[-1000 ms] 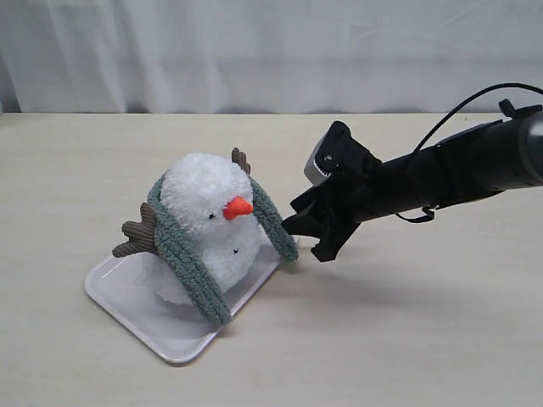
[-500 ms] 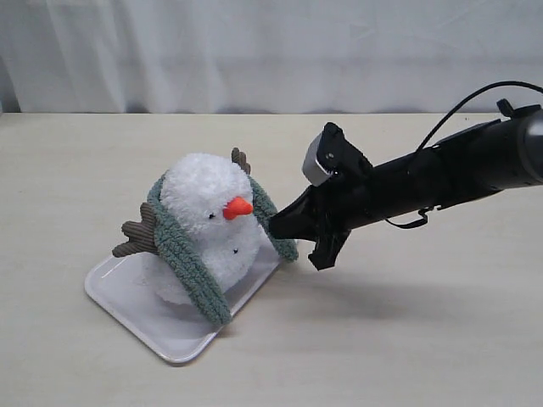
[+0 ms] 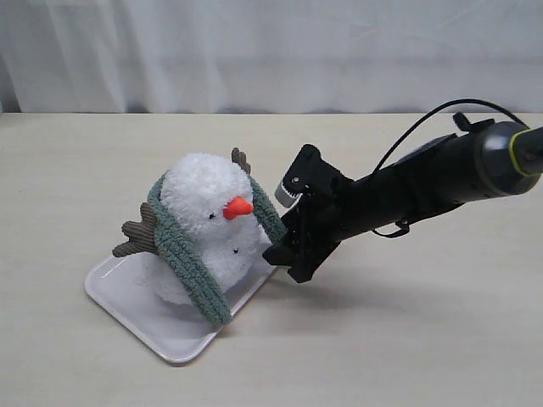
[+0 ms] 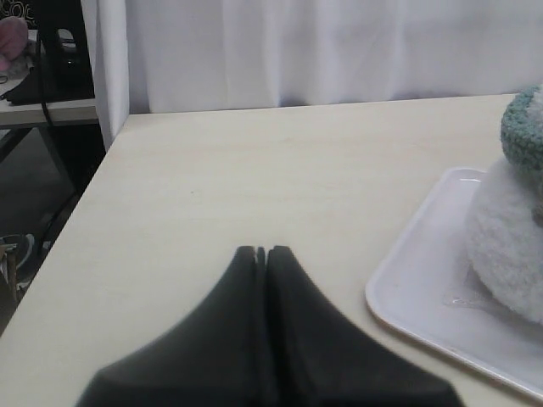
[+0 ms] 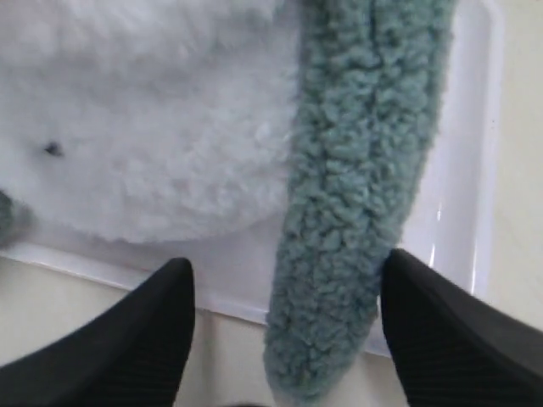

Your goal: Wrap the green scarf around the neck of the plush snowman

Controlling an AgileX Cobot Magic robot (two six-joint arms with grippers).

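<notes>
The plush snowman (image 3: 208, 225) sits on a white tray (image 3: 161, 326), orange nose pointing right. The green scarf (image 3: 182, 254) is draped behind its head, both ends hanging down in front. My right gripper (image 3: 280, 250) is at the scarf's right-hand end. In the right wrist view that gripper (image 5: 284, 271) is open, its fingers either side of the scarf's rounded end (image 5: 339, 280), which lies over the tray rim beside the snowman's white belly (image 5: 144, 136). My left gripper (image 4: 261, 251) is shut and empty over bare table, left of the tray (image 4: 424, 297); it is out of the exterior view.
A white curtain (image 3: 271, 51) hangs behind the light wooden table (image 3: 407, 339). In the left wrist view the table's left edge (image 4: 76, 212) drops off beside dark equipment.
My right arm has advanced leftward and down toward the snowman, bringing its open fingers around the scarf's right end. The snowman and the scarf stay put.
</notes>
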